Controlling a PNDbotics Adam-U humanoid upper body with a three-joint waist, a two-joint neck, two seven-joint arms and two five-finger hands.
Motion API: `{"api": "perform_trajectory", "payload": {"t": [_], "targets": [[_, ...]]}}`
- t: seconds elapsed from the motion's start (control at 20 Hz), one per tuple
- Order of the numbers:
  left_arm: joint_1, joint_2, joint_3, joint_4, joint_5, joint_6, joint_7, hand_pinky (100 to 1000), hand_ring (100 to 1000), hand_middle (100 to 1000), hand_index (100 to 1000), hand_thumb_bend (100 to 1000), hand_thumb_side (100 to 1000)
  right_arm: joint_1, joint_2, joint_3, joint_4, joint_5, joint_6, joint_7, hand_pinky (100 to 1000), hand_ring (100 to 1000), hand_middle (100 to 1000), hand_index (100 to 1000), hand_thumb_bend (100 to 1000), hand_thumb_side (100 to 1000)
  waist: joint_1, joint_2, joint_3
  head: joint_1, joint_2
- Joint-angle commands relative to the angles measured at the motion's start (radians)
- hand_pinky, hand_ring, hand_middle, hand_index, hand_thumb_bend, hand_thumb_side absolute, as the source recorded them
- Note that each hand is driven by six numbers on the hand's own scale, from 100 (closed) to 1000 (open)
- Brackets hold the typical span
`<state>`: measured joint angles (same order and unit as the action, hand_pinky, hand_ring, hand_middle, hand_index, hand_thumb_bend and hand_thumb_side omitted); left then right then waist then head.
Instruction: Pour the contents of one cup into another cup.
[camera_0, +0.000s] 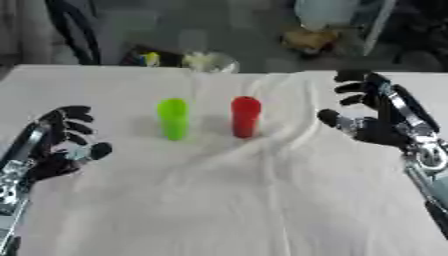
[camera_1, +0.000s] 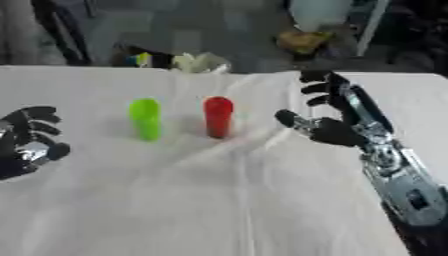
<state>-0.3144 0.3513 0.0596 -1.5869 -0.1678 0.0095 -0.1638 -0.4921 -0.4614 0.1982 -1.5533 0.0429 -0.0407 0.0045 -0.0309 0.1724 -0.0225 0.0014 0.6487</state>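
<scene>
Standing upright and slightly apart at mid-desk in the left eye view, the green cup and the red cup rest on the creased white cloth covering the desk; the left hand hangs spread wide and empty, well left of the green cup. In the right eye view, the right hand hovers near the red cup's right side, fingers spread, holding nothing.

No text, label, brand, number or sign can be read in either view. No print is seen on the green cup or on the red cup, and no marking is seen on the white cloth. The small things at the far edge are too blurred to be read.
</scene>
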Motion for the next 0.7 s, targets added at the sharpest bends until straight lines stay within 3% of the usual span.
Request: {"api": "perform_trajectory", "payload": {"t": [0.05, 0.7], "targets": [[-0.014, 0.012, -0.002, -0.007, -0.003, -0.001, 0.008, 572, 643, 672, 812, 1000, 502, -0.009, -0.012, -0.002, -0.001, 0.001, -0.002, 0.004, 694, 774, 787, 861, 651, 431, 0.003, -0.012, -0.001, -0.004, -0.008], [-0.015, 0.007, -0.012, 0.003, -0.011, -0.005, 0.009, 518, 645, 672, 815, 1000, 526, -0.03, -0.003, 0.021, 0.035, -0.034, -0.001, 0.012, 690, 770, 784, 861, 627, 428, 0.003, -0.02, 0.008, -0.012, -0.013]]}}
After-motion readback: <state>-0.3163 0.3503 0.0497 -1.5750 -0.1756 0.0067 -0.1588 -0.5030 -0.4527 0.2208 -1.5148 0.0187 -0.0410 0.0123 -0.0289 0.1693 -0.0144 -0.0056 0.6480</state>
